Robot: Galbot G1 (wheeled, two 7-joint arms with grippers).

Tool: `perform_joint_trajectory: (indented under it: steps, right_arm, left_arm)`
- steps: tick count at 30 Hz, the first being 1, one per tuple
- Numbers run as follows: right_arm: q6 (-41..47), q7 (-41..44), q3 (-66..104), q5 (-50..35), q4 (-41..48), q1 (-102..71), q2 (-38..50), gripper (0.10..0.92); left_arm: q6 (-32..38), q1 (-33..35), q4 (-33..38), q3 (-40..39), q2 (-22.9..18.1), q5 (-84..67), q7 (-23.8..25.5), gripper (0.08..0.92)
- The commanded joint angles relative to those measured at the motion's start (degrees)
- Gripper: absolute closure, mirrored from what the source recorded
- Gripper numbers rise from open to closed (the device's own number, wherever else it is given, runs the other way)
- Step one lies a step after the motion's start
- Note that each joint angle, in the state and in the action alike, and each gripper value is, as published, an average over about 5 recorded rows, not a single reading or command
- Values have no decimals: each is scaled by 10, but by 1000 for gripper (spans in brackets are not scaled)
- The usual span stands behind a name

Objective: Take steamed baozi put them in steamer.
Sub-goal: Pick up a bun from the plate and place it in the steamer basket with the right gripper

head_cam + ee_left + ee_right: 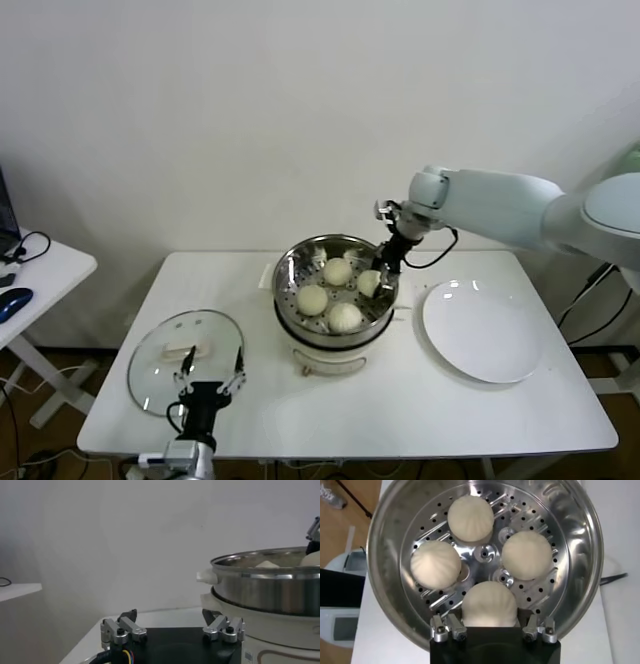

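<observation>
The right tool, closed around the fourth cream-white dough bun at 3 o'clock in the shiny steel steamer, should next release it, while the left tool waits wide open

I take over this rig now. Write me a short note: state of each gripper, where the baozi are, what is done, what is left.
Right gripper: inside the steamer, jaws around the fourth baozi, which sits on the basket floor.
Left gripper: open, idle at the near left of the table, by the glass lid.
Other three baozi: on the steamer floor.
Plate: holds no baozi.
Done: all four baozi in the steamer.
Left: open the right gripper and lift it out.
</observation>
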State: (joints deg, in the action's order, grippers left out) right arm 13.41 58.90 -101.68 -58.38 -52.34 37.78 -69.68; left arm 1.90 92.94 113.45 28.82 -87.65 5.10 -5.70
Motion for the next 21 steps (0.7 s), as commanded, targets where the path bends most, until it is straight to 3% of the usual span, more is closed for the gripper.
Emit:
perform_joint_trajectory:
  steps: [1, 9, 15, 21]
  right_arm:
    - [-2, -2, 3, 15, 27, -18, -16, 313]
    - [-5, -10, 11, 18, 30, -26, -22, 313]
    - [-6, -8, 13, 17, 18, -23, -17, 224]
    - [-5, -9, 12, 11, -17, -4, 9, 203]
  left_arm:
    - [-1, 0, 0, -2, -1, 1, 0, 177]
    - [1, 2, 0, 0, -2, 0, -1, 177]
    - [1, 1, 0, 1, -2, 0, -1, 177]
    - [0, 2, 1, 2, -3, 0, -3, 177]
